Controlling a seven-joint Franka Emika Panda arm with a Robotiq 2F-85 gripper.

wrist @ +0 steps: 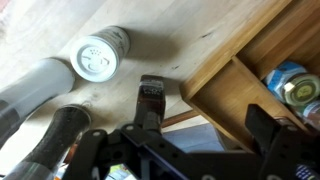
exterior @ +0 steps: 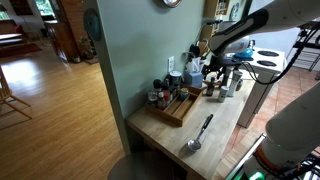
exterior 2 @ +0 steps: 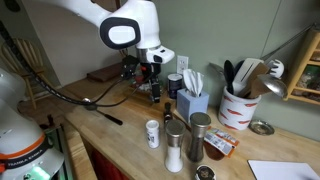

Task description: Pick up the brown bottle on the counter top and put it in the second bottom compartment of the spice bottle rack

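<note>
Counter top (exterior 2: 115, 135): pale butcher-block, wall along the back edge.

Spice bottle rack (exterior: 180, 108): lies flat near the back edge, toward the counter's far end in an exterior view. In the wrist view its light-wood rails (wrist: 240, 50) fill the right side, and at least 1 jar (wrist: 290, 85) sits in a compartment there. Which compartment cannot be told.

Gripper (exterior 2: 150, 80): hangs well above the near end of the rack. In the wrist view (wrist: 205, 115) the 2 fingers (wrist: 150, 100) stand spread wide with nothing between them. A rack corner and bare counter show in the gap below.

Brown bottle (exterior 2: 168, 110): upright on the counter, just beside the tissue box (exterior 2: 193, 100), between the rack and the shakers, away from the front edge. It stands apart from the gripper and outside the rack. It is small and dark at this size, so detail is poor.

Other items: a white bottle (exterior 2: 152, 133) stands closer to the front edge and appears from above in the wrist view (wrist: 100, 55). 2 metal shakers (exterior 2: 198, 135) stand near it. A utensil crock (exterior 2: 240, 105) sits against the back edge. A metal spoon (exterior: 202, 130) lies flat near the front edge.
</note>
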